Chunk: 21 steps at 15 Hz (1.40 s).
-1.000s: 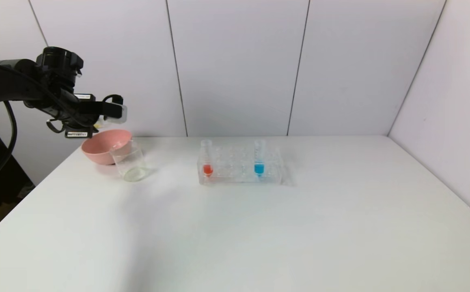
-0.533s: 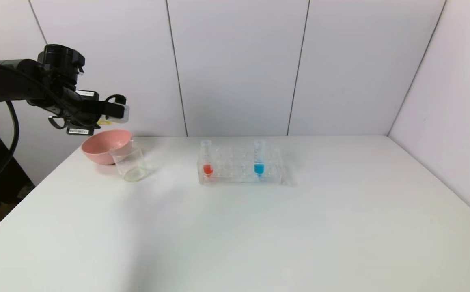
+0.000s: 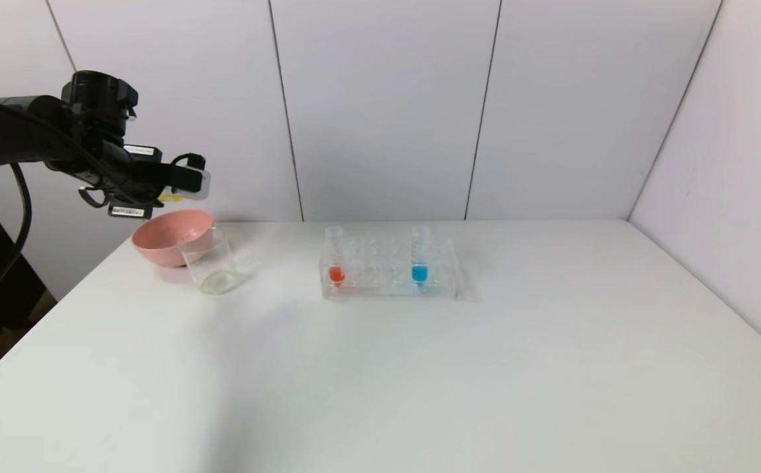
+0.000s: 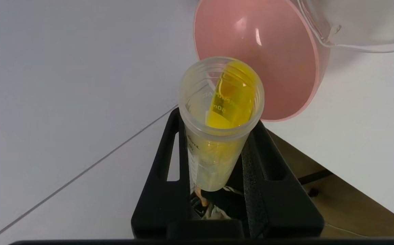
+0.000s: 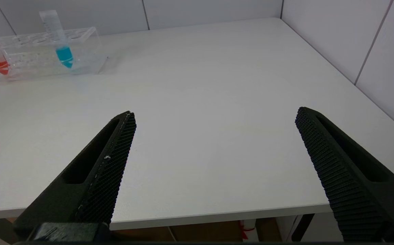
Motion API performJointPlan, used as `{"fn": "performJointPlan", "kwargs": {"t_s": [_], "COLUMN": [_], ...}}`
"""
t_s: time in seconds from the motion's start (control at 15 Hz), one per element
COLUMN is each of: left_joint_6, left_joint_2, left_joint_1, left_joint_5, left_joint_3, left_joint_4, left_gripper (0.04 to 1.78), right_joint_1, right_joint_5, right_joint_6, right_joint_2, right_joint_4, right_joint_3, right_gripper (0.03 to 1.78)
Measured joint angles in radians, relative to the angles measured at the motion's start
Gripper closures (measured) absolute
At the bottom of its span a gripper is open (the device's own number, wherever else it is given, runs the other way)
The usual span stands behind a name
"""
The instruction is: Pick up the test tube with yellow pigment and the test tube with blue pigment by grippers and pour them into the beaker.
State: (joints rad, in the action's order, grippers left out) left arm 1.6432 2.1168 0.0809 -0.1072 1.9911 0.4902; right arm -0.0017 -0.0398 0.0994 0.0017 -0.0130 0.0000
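1. A white table [image 3: 420, 381] is standing against pale panelled walls [image 3: 387, 105].
2. The left gripper [image 4: 217, 160] is hovering above the pink bowl [image 3: 170, 235], its fingers clamping the test tube with yellow pigment [image 4: 221, 115], which is lying nearly level.
3. The beaker [image 3: 213, 266] is sitting just beside the bowl.
4. The test tube with blue pigment [image 3: 420, 259] is standing upright in the clear rack [image 3: 387, 276], alongside a red-orange tube [image 3: 335, 259].
5. The right gripper [image 5: 214, 153] is waiting at the table's near edge, fingers spread wide apart.

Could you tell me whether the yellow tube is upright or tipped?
Tipped: the yellow tube lies near-horizontal in the left gripper, liquid pooled along its side.
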Motion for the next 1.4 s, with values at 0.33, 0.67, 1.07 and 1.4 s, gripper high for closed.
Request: {"fn": "performJointPlan", "kwargs": {"t_s": [0.33,0.67,1.07,1.4], "left_joint_6": [0.012,0.028,0.028,0.044], "left_joint_2": [-0.001,-0.003,-0.007,-0.007], "left_joint_1": [-0.001,-0.002,-0.009,-0.014], "left_joint_5": [-0.001,0.002,0.004,0.0], "left_joint_3": [0.0,-0.014,-0.018,-0.02], "left_joint_4": [-0.001,0.014,0.037,0.037], "left_gripper": [1.37,1.37,1.37,1.37], "right_joint_1": [0.0,0.0,0.0,0.0], "right_joint_5": [0.0,0.0,0.0,0.0], "right_joint_6": [0.0,0.0,0.0,0.0], "right_joint_2": [0.0,0.0,0.0,0.0], "right_joint_4": [0.0,0.0,0.0,0.0], "right_joint_3": [0.0,0.0,0.0,0.0], "right_gripper": [0.1,0.1,0.1,0.1]}}
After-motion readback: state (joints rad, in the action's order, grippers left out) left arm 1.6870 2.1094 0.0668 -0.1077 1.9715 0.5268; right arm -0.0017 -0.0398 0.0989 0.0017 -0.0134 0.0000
